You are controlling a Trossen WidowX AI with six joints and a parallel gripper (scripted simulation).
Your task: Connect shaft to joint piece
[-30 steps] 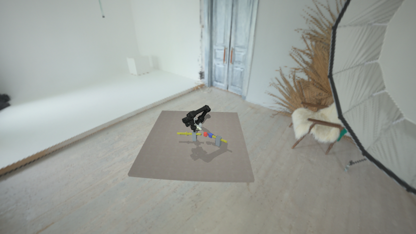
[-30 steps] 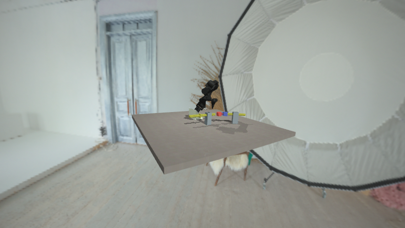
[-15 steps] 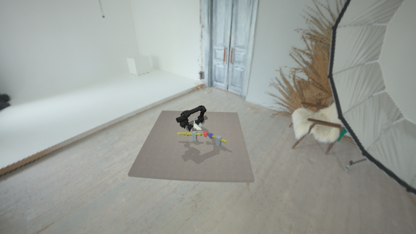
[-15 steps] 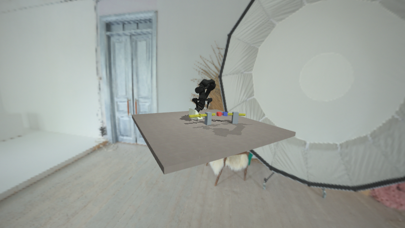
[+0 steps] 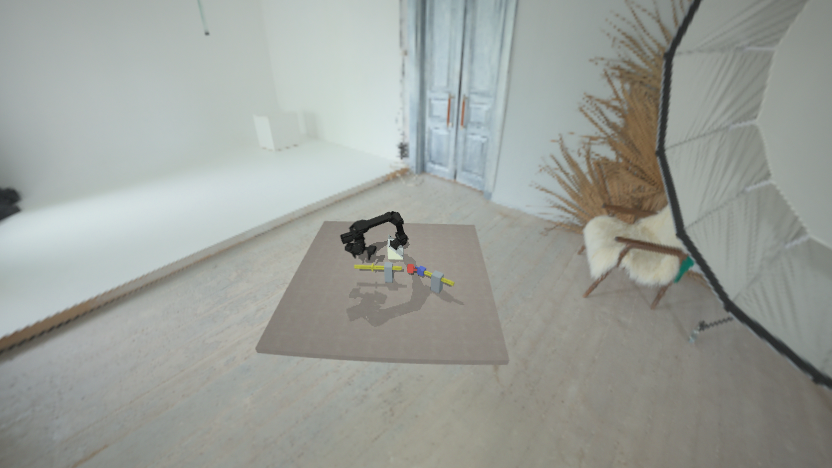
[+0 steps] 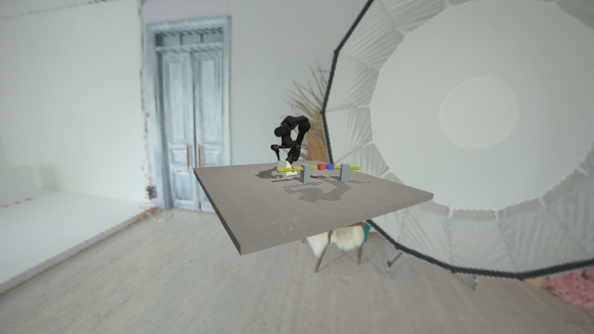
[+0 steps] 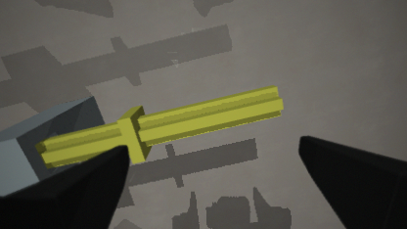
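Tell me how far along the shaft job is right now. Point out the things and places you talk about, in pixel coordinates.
Apparently done: the red joint piece (image 5: 410, 268) (image 6: 321, 167) looks turned toward the sliding yellow shaft (image 5: 372, 267) (image 6: 285, 170) (image 7: 210, 114) and is released.
In hand: nothing; the open tool (image 5: 363, 254) (image 7: 215, 149) hovers near that shaft's collared end.
Left: pushing it in, since a gap remains before the red piece, then backing off.

My black arm rises behind my gripper, arches over above it and folds back down at the elbow. I point the gripper downward below my wrist. Its two dark fingers stand wide apart, one on each side, tapering toward their tips, with nothing gripped between them.
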